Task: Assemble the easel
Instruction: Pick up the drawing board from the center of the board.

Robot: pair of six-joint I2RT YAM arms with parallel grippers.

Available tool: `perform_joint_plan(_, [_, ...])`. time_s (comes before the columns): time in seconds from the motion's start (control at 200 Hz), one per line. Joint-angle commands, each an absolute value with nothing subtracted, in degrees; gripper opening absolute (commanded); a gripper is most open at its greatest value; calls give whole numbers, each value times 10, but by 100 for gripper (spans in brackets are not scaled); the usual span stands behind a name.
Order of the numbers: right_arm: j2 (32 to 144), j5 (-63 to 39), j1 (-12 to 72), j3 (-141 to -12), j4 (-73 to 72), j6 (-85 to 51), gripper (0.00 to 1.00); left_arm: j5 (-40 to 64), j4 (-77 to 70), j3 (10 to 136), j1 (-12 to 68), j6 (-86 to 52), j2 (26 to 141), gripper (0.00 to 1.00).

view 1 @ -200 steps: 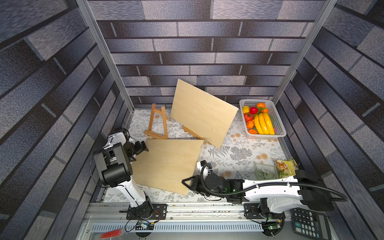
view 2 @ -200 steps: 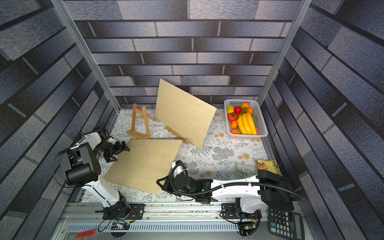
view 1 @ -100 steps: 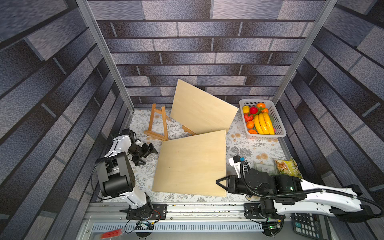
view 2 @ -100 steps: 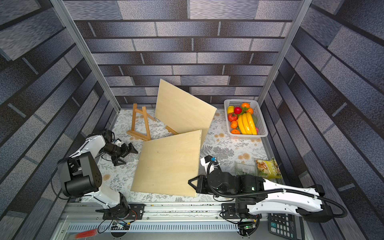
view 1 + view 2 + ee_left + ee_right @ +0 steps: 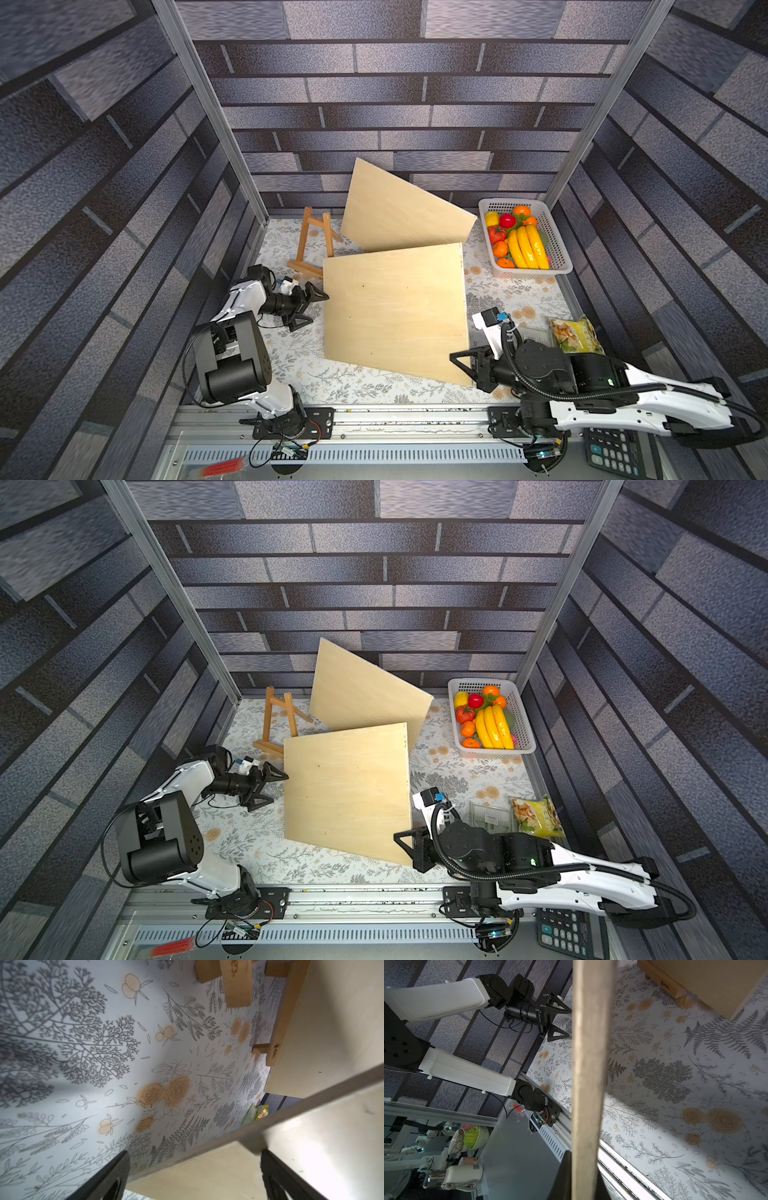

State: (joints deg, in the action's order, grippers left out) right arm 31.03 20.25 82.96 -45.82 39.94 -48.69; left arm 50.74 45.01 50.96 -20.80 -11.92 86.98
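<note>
Board (image 5: 395, 311) corner in right gripper (image 5: 467, 370); left gripper (image 5: 318, 309) spread beside opposite edge.

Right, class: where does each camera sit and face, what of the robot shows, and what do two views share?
Both top views: overhead, looking down on the floral table; left gripper open, right gripper shut on a pale plywood board.
Left wrist: on the left arm, facing past its dark fingers at the board's edge and a small wooden easel.
Right wrist: on the right arm, both fingers showing, facing along the board's edge toward the left arm.
All share the board.
</note>
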Motion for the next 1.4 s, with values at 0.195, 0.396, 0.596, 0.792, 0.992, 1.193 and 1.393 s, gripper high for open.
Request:
perform_joint_plan(0.195, [263,253,831,-423,521,-360,0,665,214,382,-212,-177,750,100])
perform_joint_plan(0.396, [294,249,831,-440,518,-303,0,649,270,447,-207,-171,694,100])
perform_joint_plan(0.596, [294,256,831,-455,546,-274,0,396,516,587,-144,-58,625,100])
perform_joint_plan(0.792, [287,245,831,-465,558,-259,0,257,282,534,-142,-281,431,100])
perform_joint_plan(0.992, [316,205,831,-460,543,-238,0,223,442,797,59,-73,560,100])
perform_joint_plan(1.193, [315,206,832,-456,524,-215,0,178,576,894,260,159,617,100])
perform_joint_plan(1.393, [321,186,831,-456,513,-197,0,166,625,971,297,262,642,100])
